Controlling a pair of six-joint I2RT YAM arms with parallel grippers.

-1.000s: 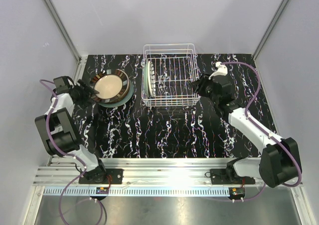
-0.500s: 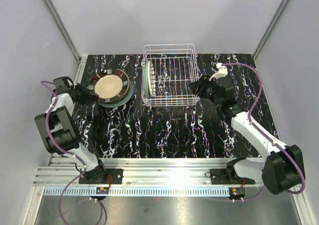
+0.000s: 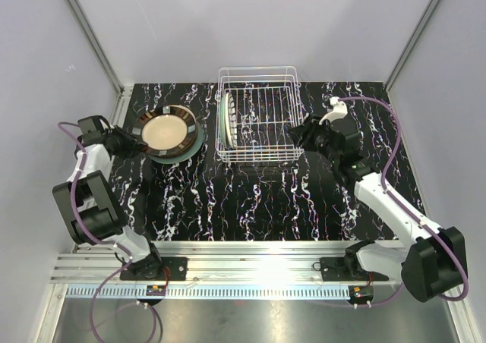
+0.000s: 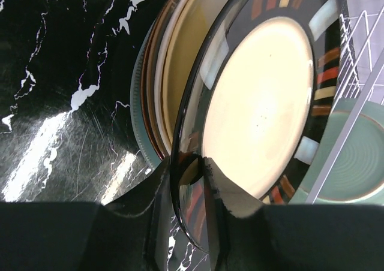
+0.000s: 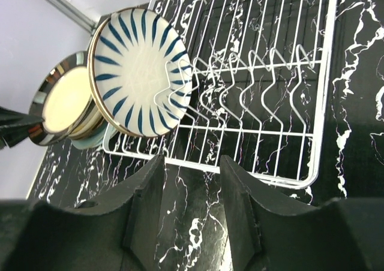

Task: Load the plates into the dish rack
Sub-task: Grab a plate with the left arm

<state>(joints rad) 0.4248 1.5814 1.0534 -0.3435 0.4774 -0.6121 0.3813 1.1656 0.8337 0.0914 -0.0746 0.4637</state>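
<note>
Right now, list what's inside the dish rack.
A blue-striped white plate and a pale green plate stand upright at the dish rack's left end; anything between them is covered.

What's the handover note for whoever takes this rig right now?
Left gripper: shut on the rim of the dark round plate with cream centre, top of the stack left of the white wire dish rack.
Right gripper: open, empty, at the rack's right side.
Done: white blue-striped plate and pale green plate stand at the rack's left end.
To do: rack the held plate, then the rest of the stack.
</note>
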